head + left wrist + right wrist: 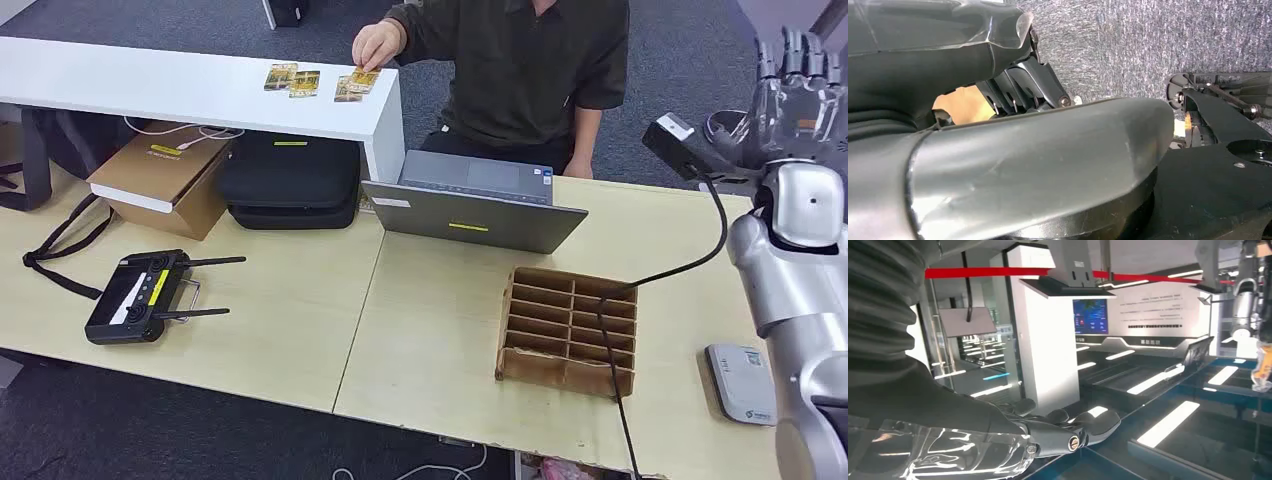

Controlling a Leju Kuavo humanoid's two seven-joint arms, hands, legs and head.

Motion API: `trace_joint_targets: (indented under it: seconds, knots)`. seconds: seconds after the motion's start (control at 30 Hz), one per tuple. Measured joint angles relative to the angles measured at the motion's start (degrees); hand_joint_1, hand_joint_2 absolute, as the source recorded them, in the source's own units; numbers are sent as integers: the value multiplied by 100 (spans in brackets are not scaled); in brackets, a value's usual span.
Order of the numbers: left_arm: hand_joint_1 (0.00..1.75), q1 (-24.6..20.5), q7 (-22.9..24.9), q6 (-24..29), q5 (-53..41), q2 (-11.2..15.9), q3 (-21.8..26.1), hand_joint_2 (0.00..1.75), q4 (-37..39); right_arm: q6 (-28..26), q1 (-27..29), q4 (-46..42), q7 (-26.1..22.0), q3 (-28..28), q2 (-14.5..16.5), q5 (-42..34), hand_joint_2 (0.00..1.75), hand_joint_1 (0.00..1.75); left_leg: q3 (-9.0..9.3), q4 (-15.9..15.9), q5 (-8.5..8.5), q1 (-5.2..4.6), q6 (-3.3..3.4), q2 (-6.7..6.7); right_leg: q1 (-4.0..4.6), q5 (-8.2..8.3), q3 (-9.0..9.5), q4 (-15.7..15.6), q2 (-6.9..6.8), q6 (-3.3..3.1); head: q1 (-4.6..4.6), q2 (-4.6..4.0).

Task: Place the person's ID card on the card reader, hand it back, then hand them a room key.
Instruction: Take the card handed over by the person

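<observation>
On the white shelf (180,85) at far left of my head view lie several yellow cards (292,77), laid flat. The person's hand (377,44) is pinching one card (360,79) at the shelf's near corner; I judge this the ID card being picked out for me, so the task is at its very start. Which of these cards is the ID and which a room key I cannot tell.

Below on the wooden tabletop (290,320): a black controller with antennas (140,295) at left, out of the working lane. A grey laptop (475,205) stands mid-table, its back toward me. Right of it a cardboard divider box (568,330), a black cable (640,280) draped across it.

Far right, the white card reader (742,383) lies flat just beside my right arm, probably so a card can be set on it with a short reach.

My right hand (795,85) is raised, fingers (1083,427) straight, apart and holding nothing, apparently waiting to receive the card.

My left hand (1018,150) hangs over grey carpet; thumb close against the lens, and I cannot tell how the fingers lie.
</observation>
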Motion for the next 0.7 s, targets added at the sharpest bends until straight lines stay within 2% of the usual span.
trace_joint_targets:
  seconds: [0.37,0.7]
  knots:
    - [0,0,16,2,11,0,61,0,0,-93,869,-643,4,-410,-240,-87,175,0,0,-1,0,0,0,1,0,0,-1,1,3,0,-2,0]
    - [0,1,-9,20,-9,0,136,0,0,4,931,-761,-147,-524,-246,-67,175,0,-1,-1,0,0,0,1,0,0,0,3,1,0,-1,0]
